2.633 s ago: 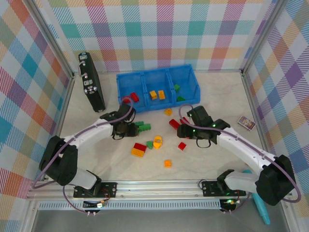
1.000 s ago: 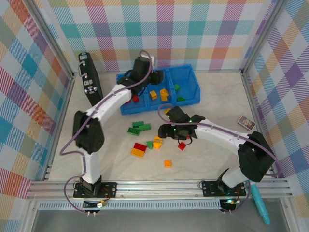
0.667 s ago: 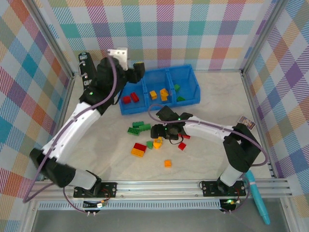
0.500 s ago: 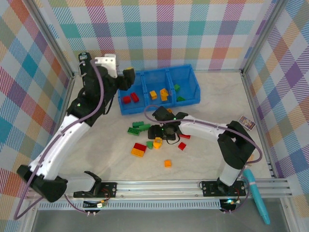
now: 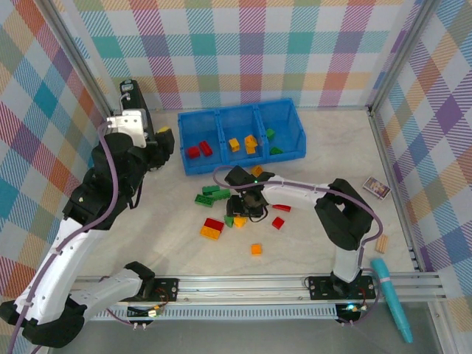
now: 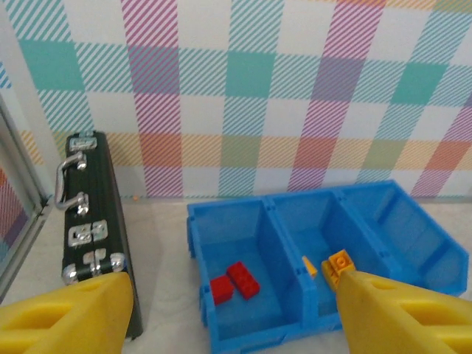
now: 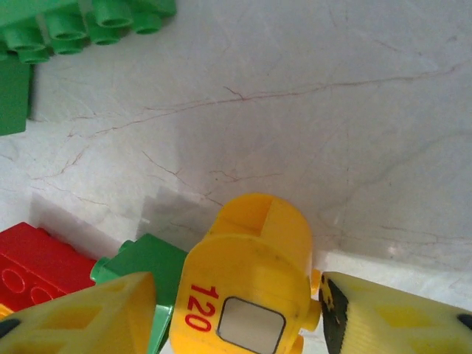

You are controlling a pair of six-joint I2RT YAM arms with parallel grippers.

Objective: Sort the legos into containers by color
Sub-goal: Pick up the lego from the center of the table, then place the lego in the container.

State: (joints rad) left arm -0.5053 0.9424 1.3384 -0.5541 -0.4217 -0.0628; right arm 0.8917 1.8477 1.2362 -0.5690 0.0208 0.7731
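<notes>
right wrist view puts the yellow rounded plastic piece (image 7: 247, 280), marked 120 in red, squarely between the two yellow fingers of the right gripper (image 7: 240, 313). the jaws stand open just wider than the piece, and i cannot tell whether the finger on the view's right (image 7: 398, 317) touches it. its long axis looks to run along the fingers, so a squeeze would cross the narrow width, which i judge a sound grasp. the catch is the small green studded brick (image 7: 140, 258) pressed against its left side, partly in the other finger's (image 7: 81, 313) path, with a red studded brick (image 7: 37, 258) just beyond. from above, this cluster lies near the middle of the pale marbled table (image 5: 295, 254). the bright blue three-bin plastic tray (image 5: 221, 164) lies toward the far edge, its middle bin holding orange-yellow bricks (image 5: 234, 144). the left gripper (image 6: 232, 295) hangs empty with jaws wide near the far left corner by the black flat case (image 6: 96, 221), well apart from the piece, so the right arm is plainly nearer.
</notes>
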